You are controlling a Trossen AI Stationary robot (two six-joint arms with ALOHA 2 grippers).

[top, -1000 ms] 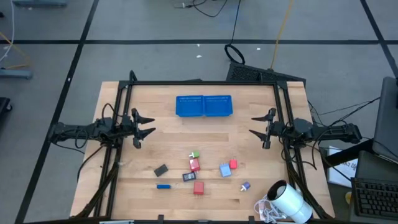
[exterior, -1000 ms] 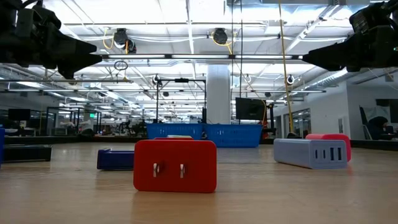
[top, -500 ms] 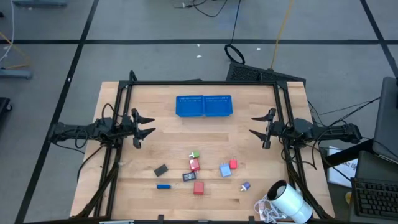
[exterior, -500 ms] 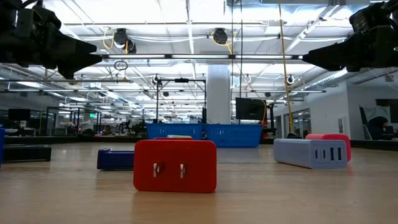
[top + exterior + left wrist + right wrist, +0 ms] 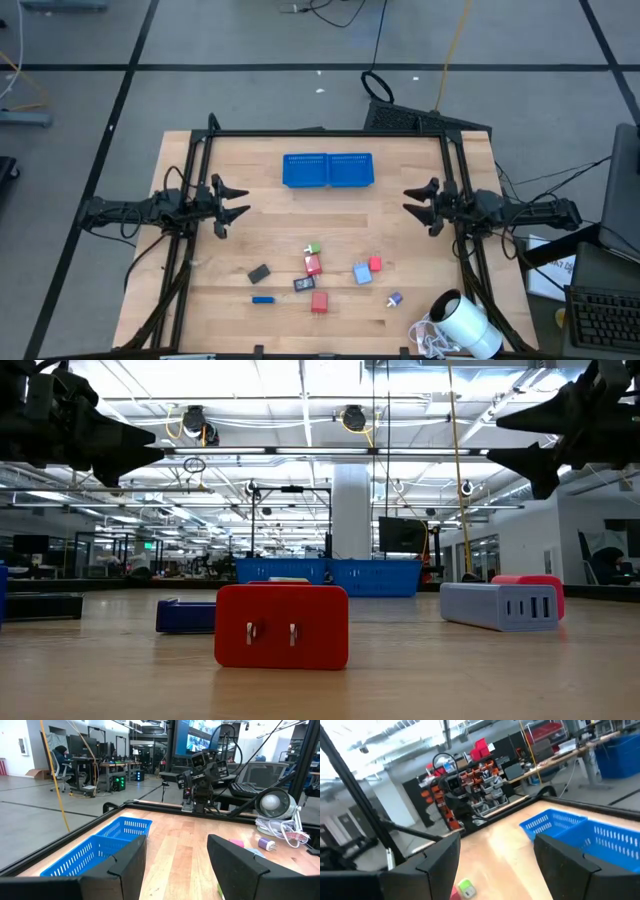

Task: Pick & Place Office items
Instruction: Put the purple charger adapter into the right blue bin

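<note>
The office items lie loose on the near middle of the wooden table: a dark grey block, a dark blue piece, a dark piece, red blocks, a light blue block, a purple piece and a green-and-white piece. My left gripper is open and empty, above the table's left side. My right gripper is open and empty, above the right side. Both are well clear of the items.
A blue mesh two-part tray stands at the far middle. A big white cylinder with a white cord lies at the near right corner. Black frame rails run along the table's left, far and right sides.
My right gripper has rolled about its own long axis. In the low view both its fingers now show one above the other, where only one showed before. It stays in about the same place. The items have not moved.
</note>
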